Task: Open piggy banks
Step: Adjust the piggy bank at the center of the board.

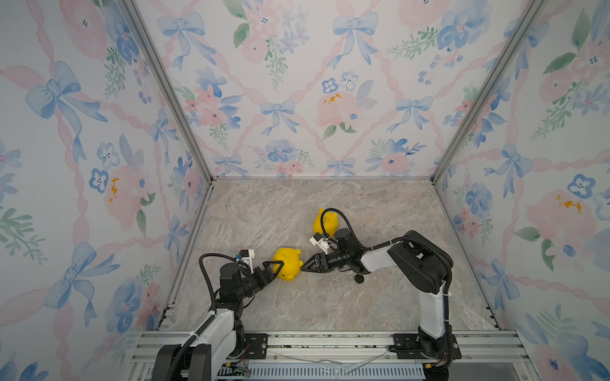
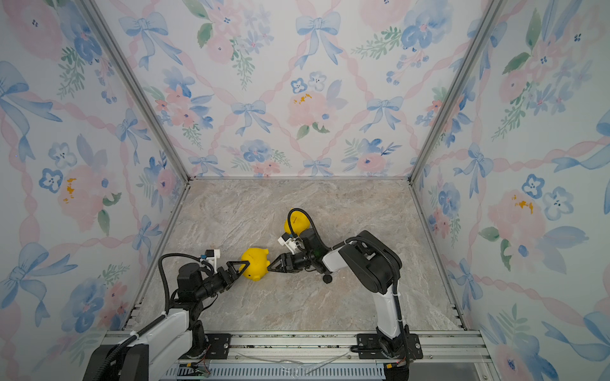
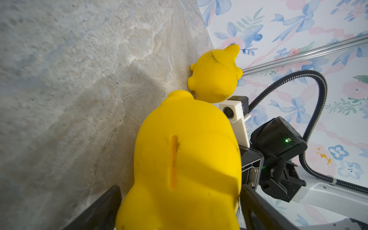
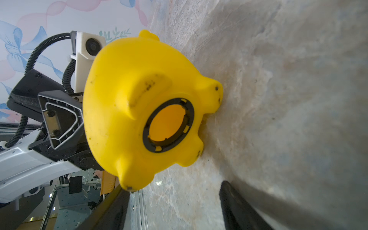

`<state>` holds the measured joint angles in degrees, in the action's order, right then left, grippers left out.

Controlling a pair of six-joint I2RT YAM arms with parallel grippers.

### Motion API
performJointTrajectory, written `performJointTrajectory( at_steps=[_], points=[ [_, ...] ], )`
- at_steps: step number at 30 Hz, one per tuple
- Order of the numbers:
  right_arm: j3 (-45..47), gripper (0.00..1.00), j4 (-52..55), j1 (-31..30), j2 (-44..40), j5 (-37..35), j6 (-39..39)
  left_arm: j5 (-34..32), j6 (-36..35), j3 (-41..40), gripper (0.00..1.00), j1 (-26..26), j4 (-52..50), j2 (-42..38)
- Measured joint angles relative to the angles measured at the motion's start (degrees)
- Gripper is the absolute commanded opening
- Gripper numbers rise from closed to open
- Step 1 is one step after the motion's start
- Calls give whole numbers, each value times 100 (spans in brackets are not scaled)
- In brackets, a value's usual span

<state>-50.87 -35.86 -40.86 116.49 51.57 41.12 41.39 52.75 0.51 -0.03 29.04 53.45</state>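
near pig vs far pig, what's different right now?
Pose: near piggy bank lies on its side; far piggy bank stands on its feet. Near one sits between the fingers of the left gripper; far one is ungripped. Near one's belly hole is open; far one's is hidden. Both bright yellow, same shape.

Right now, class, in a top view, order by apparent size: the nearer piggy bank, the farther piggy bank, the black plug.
Largest: nearer piggy bank.
Next: farther piggy bank, partly hidden and farther off, so that gap is unsure.
Smallest by far: black plug.
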Motion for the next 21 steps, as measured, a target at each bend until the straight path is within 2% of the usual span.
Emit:
performJointTrajectory(
  at_steps=[7, 21],
  points=[
    [0, 74, 4, 0, 0, 0, 0, 7, 0, 0, 91, 0, 74, -15],
    [-42, 74, 24, 7, 15, 13, 2, 4, 24, 0, 94, 59, 146, -72]
  ],
)
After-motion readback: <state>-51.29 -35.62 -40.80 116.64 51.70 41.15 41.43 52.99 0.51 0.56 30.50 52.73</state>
